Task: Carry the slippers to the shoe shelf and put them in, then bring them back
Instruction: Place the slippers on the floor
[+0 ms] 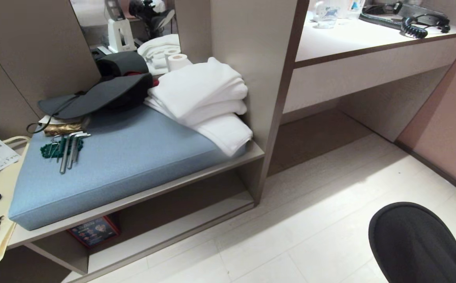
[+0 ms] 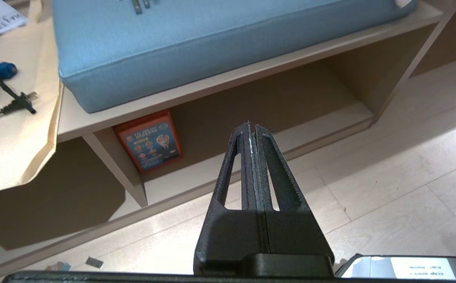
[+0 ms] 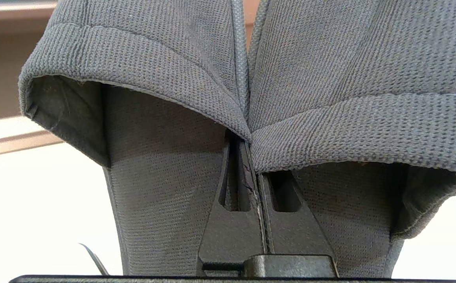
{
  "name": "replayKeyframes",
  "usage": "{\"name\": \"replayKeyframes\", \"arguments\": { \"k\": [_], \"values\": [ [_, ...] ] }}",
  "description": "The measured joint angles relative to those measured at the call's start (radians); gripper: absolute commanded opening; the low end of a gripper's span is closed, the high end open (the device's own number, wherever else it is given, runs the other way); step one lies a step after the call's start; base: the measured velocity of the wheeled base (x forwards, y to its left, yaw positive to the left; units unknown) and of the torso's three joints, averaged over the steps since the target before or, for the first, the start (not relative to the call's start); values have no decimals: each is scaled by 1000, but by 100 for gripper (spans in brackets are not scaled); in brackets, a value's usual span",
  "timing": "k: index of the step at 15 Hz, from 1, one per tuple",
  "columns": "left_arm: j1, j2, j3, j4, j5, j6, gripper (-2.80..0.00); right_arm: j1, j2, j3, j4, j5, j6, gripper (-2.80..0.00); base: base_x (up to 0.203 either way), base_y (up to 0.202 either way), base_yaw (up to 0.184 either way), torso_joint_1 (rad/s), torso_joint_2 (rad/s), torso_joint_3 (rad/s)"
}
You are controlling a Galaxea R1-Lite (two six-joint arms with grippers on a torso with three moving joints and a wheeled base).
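The two grey fabric slippers (image 3: 153, 59) hang side by side from my right gripper (image 3: 251, 155), which is shut on their adjoining inner edges; its fingertips are buried under the fabric. In the head view one slipper (image 1: 412, 243) shows dark at the lower right, over the pale floor. The shoe shelf (image 1: 196, 204) is the low open cubby under the blue-cushioned bench, to the left of the slippers and apart from them. My left gripper (image 2: 251, 125) is shut and holds nothing, pointing at that cubby (image 2: 291, 102).
A red-framed box (image 2: 149, 143) leans inside the cubby by its divider (image 2: 122, 169). On the blue cushion (image 1: 133, 157) lie white towels (image 1: 204, 98), a dark hat (image 1: 98, 94) and hex keys (image 1: 70, 147). A pale desk counter (image 1: 369, 63) with a taller recess stands to the right.
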Motion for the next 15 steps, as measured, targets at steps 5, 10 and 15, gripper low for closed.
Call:
{"name": "replayKeyframes", "arguments": {
  "k": [5,10,15],
  "values": [
    [0,0,0,0,0,-1,-280,0,0,0,0,0,-1,-280,0,0,0,4,1,201],
    [0,0,0,0,0,0,-280,0,0,0,0,0,-1,-280,0,0,0,5,2,176],
    [0,0,0,0,0,0,-280,0,0,0,0,0,0,-280,0,0,0,2,1,21]
  ]
}}
